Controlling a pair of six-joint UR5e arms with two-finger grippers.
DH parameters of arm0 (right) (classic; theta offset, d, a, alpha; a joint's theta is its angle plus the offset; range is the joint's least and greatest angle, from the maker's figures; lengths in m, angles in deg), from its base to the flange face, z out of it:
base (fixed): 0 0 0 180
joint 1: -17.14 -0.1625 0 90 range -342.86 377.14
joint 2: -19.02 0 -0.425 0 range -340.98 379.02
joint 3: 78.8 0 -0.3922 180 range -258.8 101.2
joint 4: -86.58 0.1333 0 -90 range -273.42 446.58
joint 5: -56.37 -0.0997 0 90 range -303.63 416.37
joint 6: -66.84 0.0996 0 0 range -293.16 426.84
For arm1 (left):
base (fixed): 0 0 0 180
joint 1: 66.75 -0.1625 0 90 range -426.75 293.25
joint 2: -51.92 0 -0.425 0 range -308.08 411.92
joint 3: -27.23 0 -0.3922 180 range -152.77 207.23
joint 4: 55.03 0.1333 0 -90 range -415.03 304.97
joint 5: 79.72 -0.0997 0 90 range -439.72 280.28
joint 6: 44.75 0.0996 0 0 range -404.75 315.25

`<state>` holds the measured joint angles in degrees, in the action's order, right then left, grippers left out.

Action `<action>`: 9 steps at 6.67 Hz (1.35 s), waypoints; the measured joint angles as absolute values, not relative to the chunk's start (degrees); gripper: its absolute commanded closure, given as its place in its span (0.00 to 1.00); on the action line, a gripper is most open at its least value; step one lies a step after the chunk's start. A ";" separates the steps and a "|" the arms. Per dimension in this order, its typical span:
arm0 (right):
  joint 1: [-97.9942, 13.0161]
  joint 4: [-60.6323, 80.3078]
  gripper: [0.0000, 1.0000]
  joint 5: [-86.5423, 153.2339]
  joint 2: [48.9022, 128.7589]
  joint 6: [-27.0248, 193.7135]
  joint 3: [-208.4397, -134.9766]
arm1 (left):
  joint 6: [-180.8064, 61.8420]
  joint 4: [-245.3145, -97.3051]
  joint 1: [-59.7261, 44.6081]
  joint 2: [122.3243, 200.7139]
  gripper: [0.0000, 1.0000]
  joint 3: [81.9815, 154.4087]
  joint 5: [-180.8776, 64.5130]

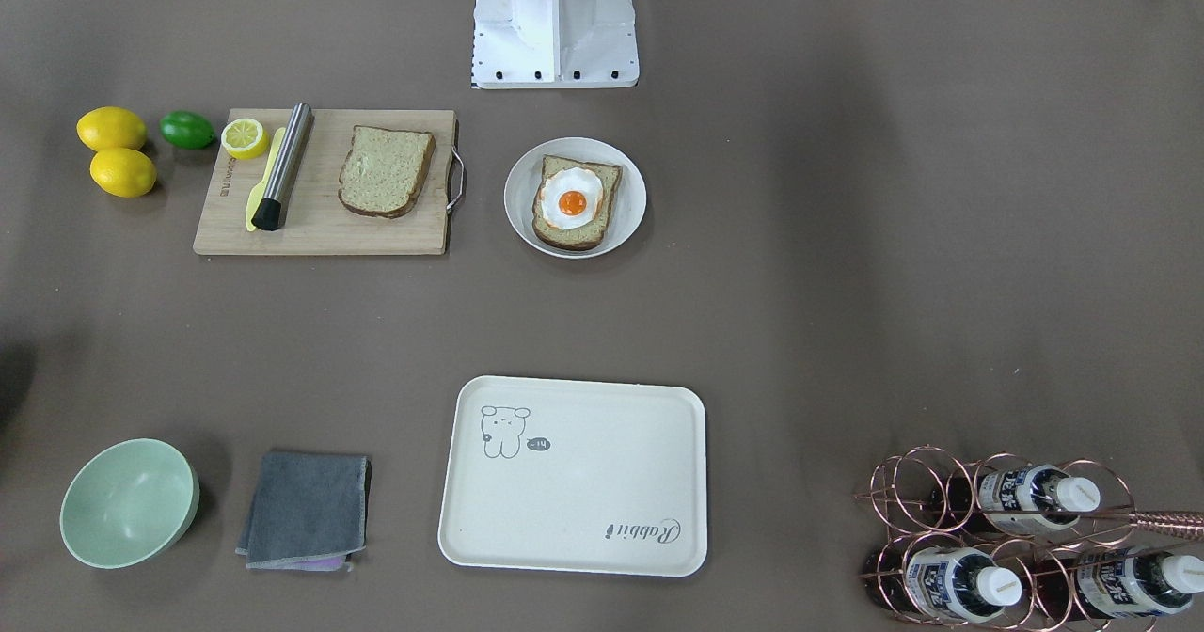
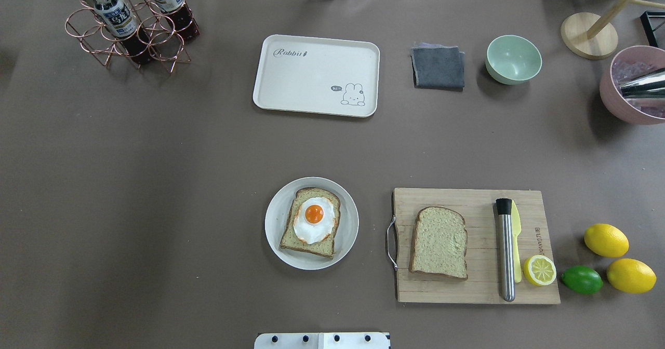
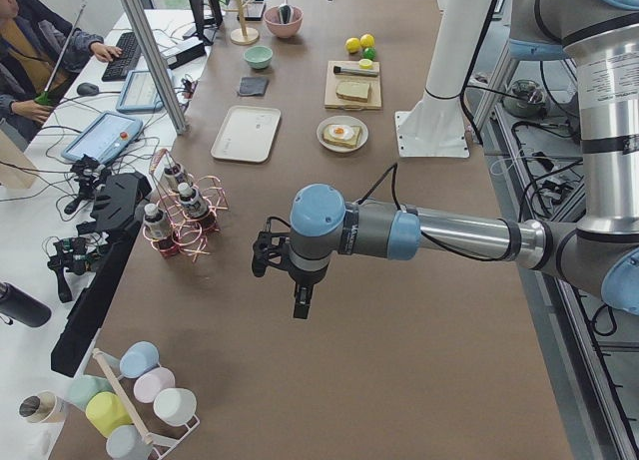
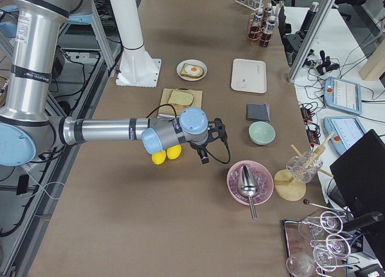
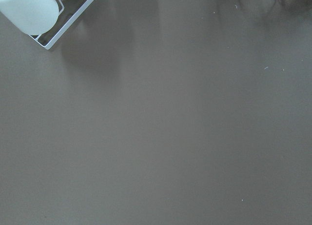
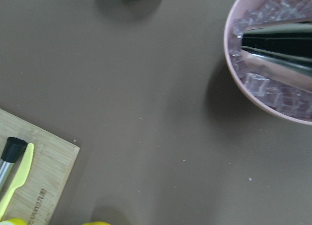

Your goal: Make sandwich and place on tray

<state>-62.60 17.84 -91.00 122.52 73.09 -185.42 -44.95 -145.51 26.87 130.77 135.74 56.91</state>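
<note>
1. The left tool [image 3: 303, 305] and right tool [image 4: 204, 158] each hang over bare tabletop [image 2: 156, 183], well off to either side. They show only in the side views, so I cannot tell whether they are released or clenched.
2. Nearest the robot, one bread slice [image 2: 292, 240] lies on the plate [image 2: 275, 235] with the fried egg [image 2: 313, 219] on top. Its domed end is tilted away and slightly right.
3. The second slice [image 2: 439, 242] lies flat on the cutting board [image 2: 467, 286]. Its long axis runs near-to-far, domed end away.
4. Risks: a flat slice gives little edge to pinch, and the egg may slide when capped or carried.
5. Farthest, the tray [image 2: 311, 79] holds nothing, its long axis across the tabletop.
</note>
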 measured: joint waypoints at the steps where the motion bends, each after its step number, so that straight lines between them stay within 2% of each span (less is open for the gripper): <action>1: -58.59 19.72 0.02 -91.44 121.62 82.05 -186.34 | -45.06 -145.59 26.85 131.08 0.02 135.20 57.25; 4: -46.81 30.02 0.04 -87.34 118.10 108.62 -187.49 | -49.46 -148.05 26.46 131.64 0.02 134.36 57.14; 6: -37.54 33.17 0.17 -80.96 114.52 125.90 -189.65 | -50.12 -149.14 25.35 131.87 0.02 133.38 56.83; 9: -24.43 33.46 0.18 -69.02 109.62 142.04 -192.36 | -50.44 -149.31 25.02 132.73 0.02 131.86 56.78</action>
